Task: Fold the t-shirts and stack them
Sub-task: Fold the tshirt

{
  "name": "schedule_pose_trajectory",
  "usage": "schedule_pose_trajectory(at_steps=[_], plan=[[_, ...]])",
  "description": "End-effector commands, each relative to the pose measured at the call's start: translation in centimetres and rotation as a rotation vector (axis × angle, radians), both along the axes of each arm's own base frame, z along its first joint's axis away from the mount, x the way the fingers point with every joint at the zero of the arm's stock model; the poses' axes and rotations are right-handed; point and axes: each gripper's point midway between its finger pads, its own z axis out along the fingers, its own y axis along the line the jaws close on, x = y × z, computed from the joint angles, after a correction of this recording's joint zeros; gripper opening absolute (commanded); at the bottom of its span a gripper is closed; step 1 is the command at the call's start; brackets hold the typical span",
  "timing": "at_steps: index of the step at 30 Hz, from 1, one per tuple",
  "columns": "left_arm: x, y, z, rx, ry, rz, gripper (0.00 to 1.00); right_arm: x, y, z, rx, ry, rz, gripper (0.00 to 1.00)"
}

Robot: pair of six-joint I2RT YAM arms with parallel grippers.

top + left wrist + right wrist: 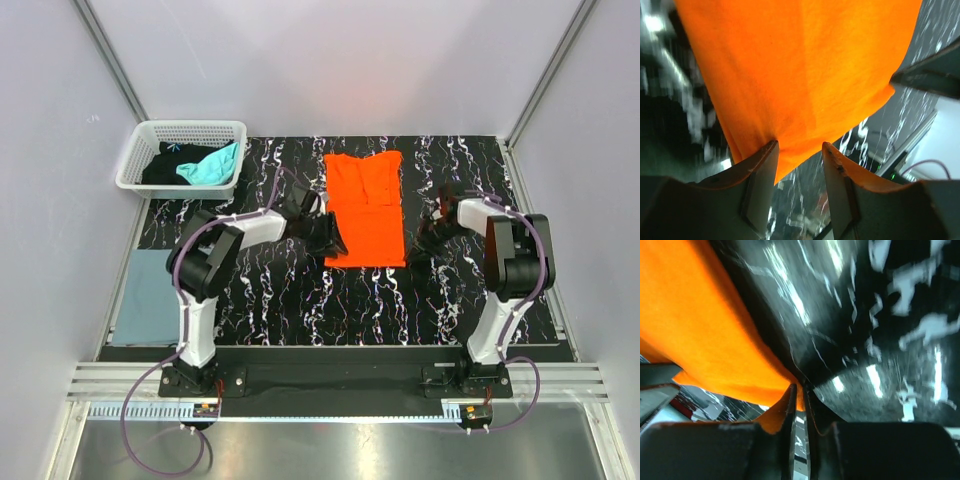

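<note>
Currently on my desk, logged left to right:

1. Slate grey-blue tee (150,294): lies flat by the left edge, toward the near-left corner. It looks folded to me, and I count it as the base of the stack.

2. White lattice basket (133,170): sits in the far-left corner. It holds a black tee (163,168) with a teal tee (212,166) crumpled on top of it. Both are unfolded and still to be done.

3. Left gripper (800,149): sits at the near-left corner of the orange tee. The fingers stand a moderate gap apart and the hem's corner dips between them. I see no clamp on it yet.

4. Orange tee (366,208): spread on the black marbled mat (290,300), just right of centre and toward the far edge, collar pointing away from me. It reads as a narrow rectangle, so I judge the sides are already turned in. The end-to-end fold remains.

5. Right gripper (799,390): sits at the near-right corner of the same tee. The fingers are nearly together, with nothing pinched between them.

Tally, by my judgement: one tee finished, one part-folded, two waiting in the basket. Stacking has barely begun.
</note>
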Motion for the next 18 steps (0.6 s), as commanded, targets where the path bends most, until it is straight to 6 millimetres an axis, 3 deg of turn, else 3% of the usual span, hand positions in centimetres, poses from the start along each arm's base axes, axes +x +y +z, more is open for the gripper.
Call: schedule_pose_trajectory(at_steps=[1,3,4,6,7,10,11,13,15,16,18], plan=[[-4.2,2.4,-2.3,0.127,0.050,-0.014,0.48,-1.7,-0.5,0.7,-0.021,-0.024,-0.013,0.19],[-6.3,2.4,-2.2,0.135,0.060,-0.024,0.49,-2.4,-0.4,1.4,-0.018,-0.037,-0.014,0.22],[-6.7,2.2,-1.0,0.119,0.034,-0.024,0.51,-3.0,-0.5,2.1,-0.018,-0.053,-0.016,0.27],[-8.1,2.4,-0.6,0.129,0.036,-0.019,0.54,-4.3,-0.6,2.9,-0.025,-0.045,-0.030,0.31],[-8.5,2.7,0.9,0.116,0.005,-0.010,0.58,-5.3,-0.6,3.6,-0.019,-0.061,-0.037,0.34],[-8.6,4.0,3.1,0.136,-0.060,0.052,0.63,-7.5,0.0,4.7,0.023,-0.071,-0.070,0.52],[-8.8,4.4,4.8,0.120,-0.096,0.078,0.66,-8.1,0.3,4.9,0.044,-0.063,-0.090,0.60],[-8.8,5.6,5.7,0.140,-0.120,0.137,0.67,-9.2,1.2,4.9,0.105,-0.075,-0.101,0.64],[-9.3,6.5,7.0,0.103,-0.130,0.229,0.66,-9.8,2.0,4.8,0.172,-0.093,-0.145,0.68],[-10.3,7.1,6.1,0.091,-0.081,0.287,0.66,-10.0,2.4,4.8,0.195,-0.100,-0.160,0.69],[-10.9,7.3,7.3,-0.001,-0.100,0.360,0.63,-9.0,3.1,5.2,0.254,-0.159,-0.216,0.68]])
